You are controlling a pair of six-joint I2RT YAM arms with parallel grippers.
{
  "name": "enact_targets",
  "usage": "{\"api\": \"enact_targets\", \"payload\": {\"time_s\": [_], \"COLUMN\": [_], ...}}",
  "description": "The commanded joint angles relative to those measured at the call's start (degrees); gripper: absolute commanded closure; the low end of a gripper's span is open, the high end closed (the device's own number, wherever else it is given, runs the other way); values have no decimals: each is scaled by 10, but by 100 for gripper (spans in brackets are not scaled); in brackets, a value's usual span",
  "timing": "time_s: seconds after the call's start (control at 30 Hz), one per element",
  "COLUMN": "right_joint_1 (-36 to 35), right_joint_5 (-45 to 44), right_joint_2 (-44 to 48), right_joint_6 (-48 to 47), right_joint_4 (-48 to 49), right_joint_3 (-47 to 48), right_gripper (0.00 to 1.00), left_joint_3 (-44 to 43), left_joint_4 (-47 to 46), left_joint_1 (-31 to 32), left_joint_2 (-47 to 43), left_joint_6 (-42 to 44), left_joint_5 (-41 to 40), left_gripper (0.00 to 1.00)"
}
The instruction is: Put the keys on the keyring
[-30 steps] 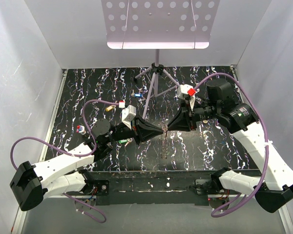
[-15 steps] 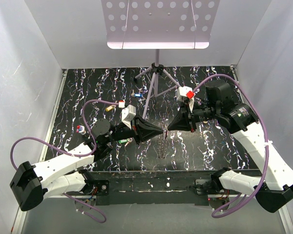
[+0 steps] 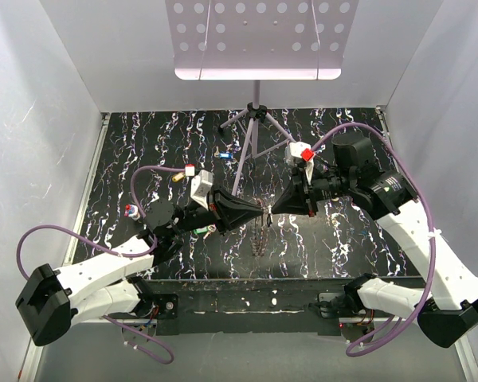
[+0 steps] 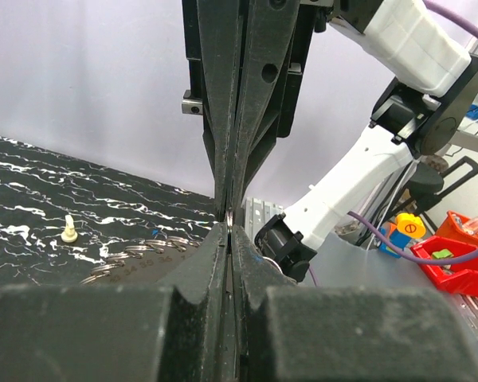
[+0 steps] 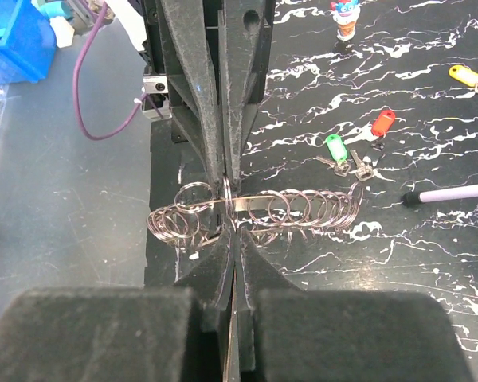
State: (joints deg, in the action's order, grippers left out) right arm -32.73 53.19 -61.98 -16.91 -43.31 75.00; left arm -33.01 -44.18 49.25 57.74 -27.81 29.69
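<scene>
My left gripper [image 3: 260, 211] and right gripper [image 3: 274, 209] meet tip to tip above the middle of the table. Both are shut on one thin wire loop [image 5: 226, 191] of the keyring [image 3: 260, 235], a silvery bar strung with several loops. It also shows in the right wrist view [image 5: 295, 208], and as a toothed rim in the left wrist view [image 4: 139, 255]. A green-headed key [image 5: 333, 147] and a red-headed key [image 5: 382, 122] lie beyond it; the green one also shows from above [image 3: 201, 231]. The left jaws [image 4: 229, 227] and right jaws [image 5: 233, 229] are pressed together.
A tripod stand [image 3: 252, 127] with a perforated white panel [image 3: 259, 36] stands at the back centre. A blue key [image 3: 224, 155], a brass key [image 3: 178, 178] and a small toy figure [image 3: 131, 211] lie at the left. White walls enclose the table.
The left wrist has swung back and to the left. The point where the tips meet, and the keyring below it, have shifted slightly left. The left gripper stays shut; the right one has just closed.
</scene>
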Motion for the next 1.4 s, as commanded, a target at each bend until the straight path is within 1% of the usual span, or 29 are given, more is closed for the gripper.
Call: {"api": "enact_targets", "payload": {"time_s": [0.0, 0.1, 0.37, 0.67, 0.83, 0.87, 0.97, 1.1, 1.23, 1.3, 1.37], "right_joint_1": [-1, -1, -1, -1, 0, 0, 6, 19, 25, 25, 25], "right_joint_5": [6, 13, 27, 59, 72, 73, 79, 84, 104, 116, 117], "right_joint_2": [4, -1, -4, -12, -15, -15, -11, 0, 12, 18, 20], "right_joint_6": [56, 81, 136, 241, 299, 307, 293, 204, 121, 108, 109], "right_joint_4": [47, 64, 96, 193, 242, 249, 239, 181, 144, 164, 199], "right_joint_3": [-14, -21, -38, -62, -85, -88, -84, -55, -34, -35, -39], "right_gripper": [99, 99, 99, 99, 99, 98, 83, 70, 64, 60, 57], "left_joint_3": [1, 8, 15, 26, 25, 25, 24, 27, 23, 21, 17], "left_joint_4": [-103, -135, -155, -216, -220, -218, -208, -174, -136, -130, -130], "left_joint_1": [-7, -8, -9, -8, -9, -8, -10, -12, -13, -13, -12], "left_joint_2": [-6, -1, -1, 28, 26, 25, 19, -1, -12, -11, -6], "left_joint_6": [-36, -48, -53, -81, -79, -79, -73, -56, -41, -40, -42], "left_joint_5": [-29, -31, -38, -43, -41, -42, -41, -39, -32, -25, -18], "left_gripper": [100, 100, 100, 100, 100, 100, 100, 100, 100, 100, 100]}}
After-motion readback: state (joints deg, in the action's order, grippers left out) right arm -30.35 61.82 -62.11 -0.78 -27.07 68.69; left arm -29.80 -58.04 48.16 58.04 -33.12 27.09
